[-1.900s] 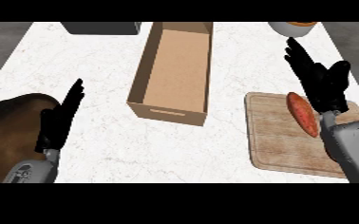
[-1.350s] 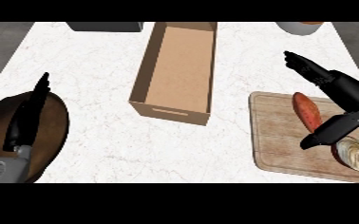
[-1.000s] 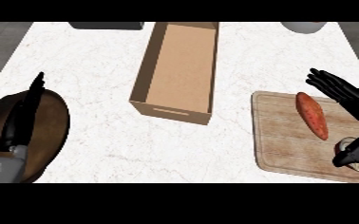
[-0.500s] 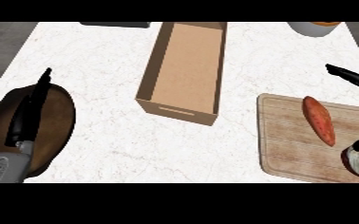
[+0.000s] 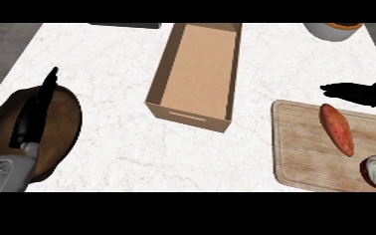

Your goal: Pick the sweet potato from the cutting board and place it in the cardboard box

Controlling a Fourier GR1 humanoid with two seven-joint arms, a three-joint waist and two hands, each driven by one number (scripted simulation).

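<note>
White stone bench (image 5: 110,74) with faint reddish veins; plain tan rectangular cardboard box (image 5: 197,74); orange-red tapered sweet potato (image 5: 336,129) on a pale, grain-striped wooden cutting board (image 5: 301,154).

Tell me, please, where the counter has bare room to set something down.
Bare: the counter between left hand and cardboard box, and the strip between box and cutting board. Crowded: the right edge, with sweet potato and right hand.

Counter (image 5: 110,69): white stone with faint veins, smooth.
Cardboard box (image 5: 187,115): plain brown card, matt.
Cutting board (image 5: 301,149): pale wood, grain showing, matt.
Sweet potato (image 5: 336,129): reddish-orange skin, dull.
Left hand (image 5: 37,114): black, matt.
Right hand (image 5: 352,92): black, matt.
</note>
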